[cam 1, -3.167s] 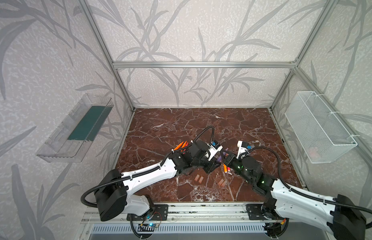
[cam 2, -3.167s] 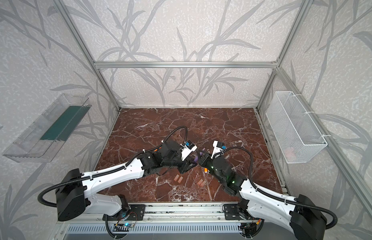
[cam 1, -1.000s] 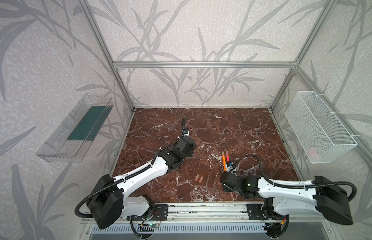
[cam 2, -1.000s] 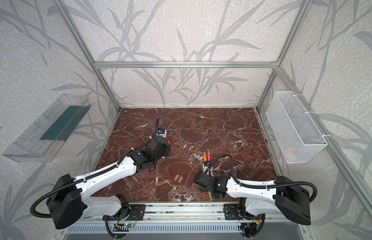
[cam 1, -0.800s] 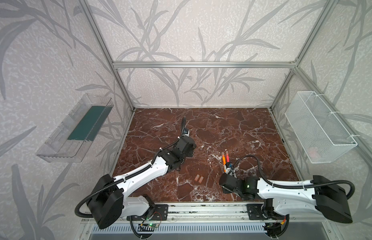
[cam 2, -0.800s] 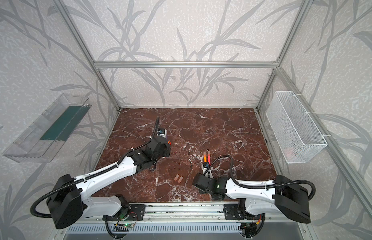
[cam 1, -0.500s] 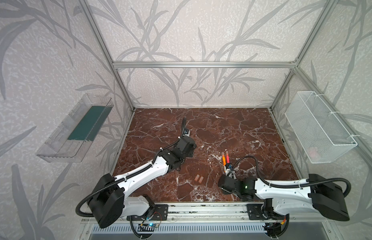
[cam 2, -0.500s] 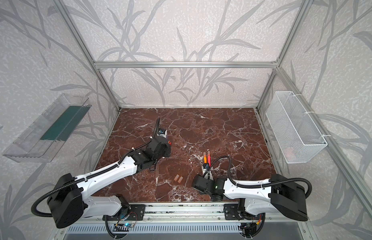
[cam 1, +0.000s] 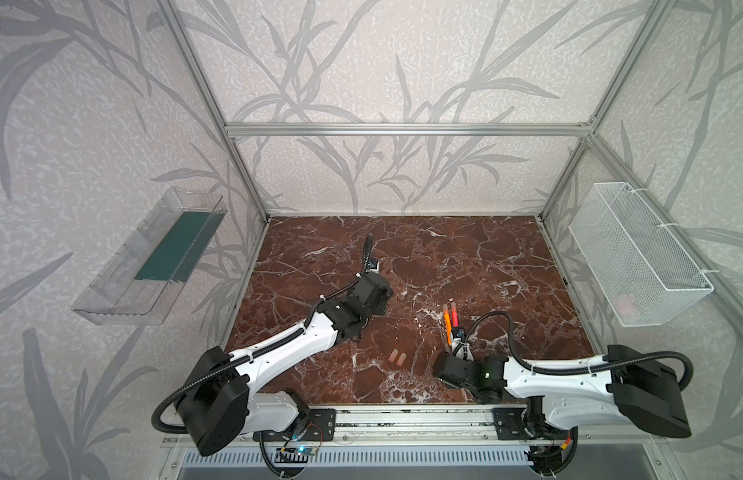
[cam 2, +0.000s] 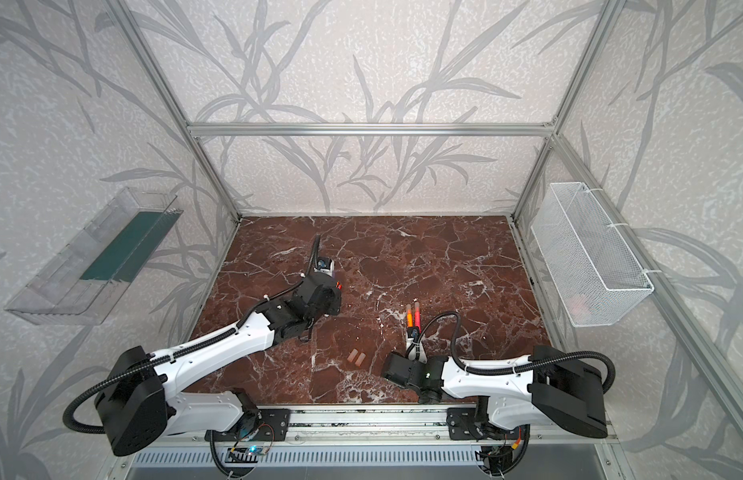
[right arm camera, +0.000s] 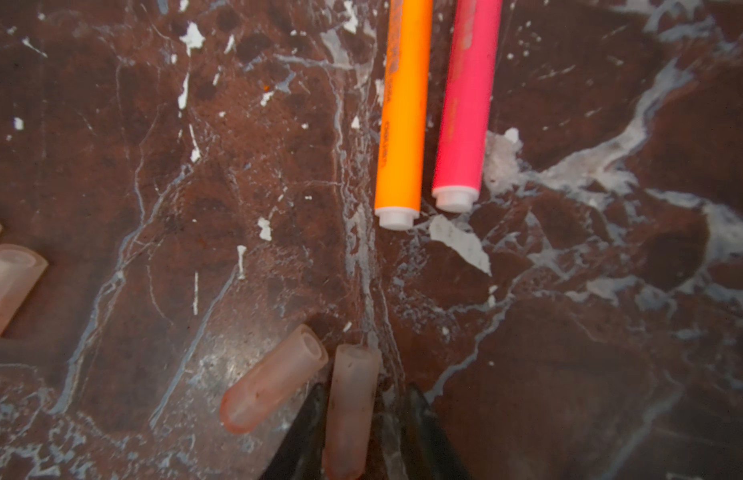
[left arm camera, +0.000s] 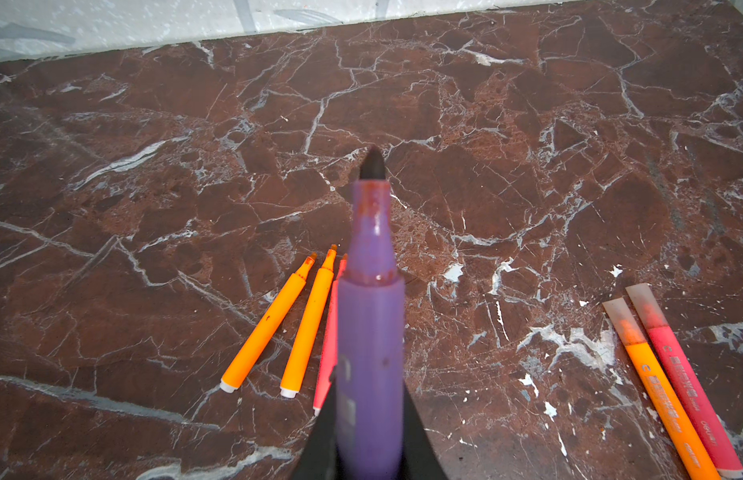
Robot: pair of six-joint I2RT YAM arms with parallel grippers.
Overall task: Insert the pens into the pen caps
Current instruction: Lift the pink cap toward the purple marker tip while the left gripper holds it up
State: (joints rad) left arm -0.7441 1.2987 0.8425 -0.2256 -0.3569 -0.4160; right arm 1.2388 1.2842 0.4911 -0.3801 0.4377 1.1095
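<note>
My left gripper point(left arm camera: 367, 436) is shut on the purple pen point(left arm camera: 370, 324), its dark uncapped tip pointing away over the table. Under it lie two orange pens point(left arm camera: 270, 320) and a red-pink pen point(left arm camera: 327, 345), all uncapped. Two capped pens, orange point(right arm camera: 403, 112) and red-pink point(right arm camera: 465, 104), lie side by side point(cam 1: 449, 318). My right gripper point(right arm camera: 363, 388) is down at the table with its jaws around a pen cap point(right arm camera: 351, 411); one finger touches it and a gap shows at the other. A second cap point(right arm camera: 274, 380) lies beside it. Two more caps point(cam 1: 397, 357) rest near the front.
A clear plastic bin point(cam 1: 154, 266) hangs on the left wall and a white wire basket point(cam 1: 635, 257) on the right wall. The front aluminium rail point(cam 1: 403, 419) runs just in front of the right arm's wrist point(cam 1: 457, 370).
Three seconds ago both grippers met at mid-table. Over the last second the right wrist has crept toward the front-left and its jaws have narrowed round the cap. The left arm has stayed still.
</note>
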